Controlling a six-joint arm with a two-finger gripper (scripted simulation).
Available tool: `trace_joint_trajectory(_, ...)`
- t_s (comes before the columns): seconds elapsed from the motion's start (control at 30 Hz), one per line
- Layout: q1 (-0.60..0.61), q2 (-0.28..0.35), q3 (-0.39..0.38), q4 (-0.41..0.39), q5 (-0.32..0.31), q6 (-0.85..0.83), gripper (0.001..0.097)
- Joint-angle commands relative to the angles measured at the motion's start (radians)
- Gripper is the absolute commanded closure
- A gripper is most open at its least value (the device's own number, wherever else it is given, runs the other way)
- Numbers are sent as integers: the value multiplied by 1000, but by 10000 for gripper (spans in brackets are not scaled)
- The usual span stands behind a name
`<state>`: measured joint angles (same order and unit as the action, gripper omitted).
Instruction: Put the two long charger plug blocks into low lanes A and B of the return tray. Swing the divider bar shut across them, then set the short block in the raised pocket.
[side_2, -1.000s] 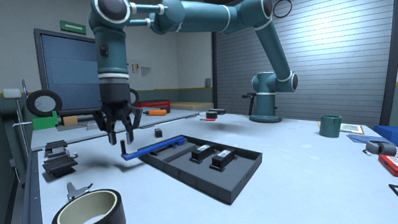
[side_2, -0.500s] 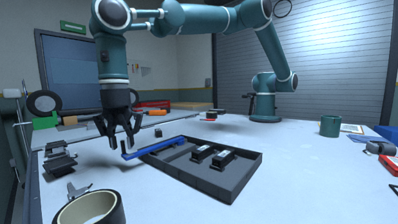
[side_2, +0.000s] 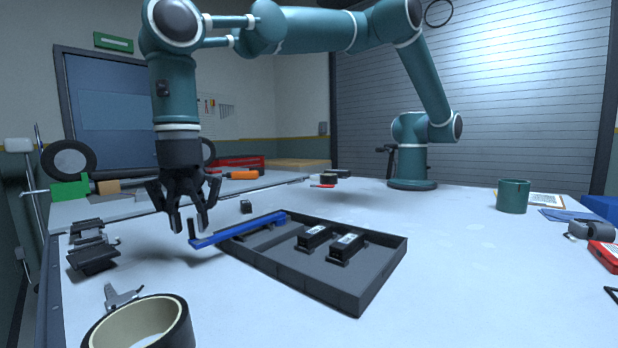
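My gripper hangs over the left end of the blue divider bar. It is open and holds nothing. A small dark peg stands upright on the bar's free end, between the fingers. The bar sticks out to the left of the dark return tray. Two long charger plug blocks lie side by side in the tray's low lanes. The short block sits on the table behind the tray.
Behind the work stand a door and a bench with tools. A tape roll lies at the front left. Dark clamps sit at the left edge. A green cup stands far right.
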<state>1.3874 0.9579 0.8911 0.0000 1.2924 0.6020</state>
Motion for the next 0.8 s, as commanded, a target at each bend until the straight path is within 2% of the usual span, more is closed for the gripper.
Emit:
trace_joint_trajectory(0.0, 0, -1, -1, 0, 0, 0, 501)
trace_joint_trajectory(0.1, 0, -1, -1, 0, 0, 0, 506)
trace_joint_trajectory(0.77, 0, -1, -1, 0, 0, 0, 901)
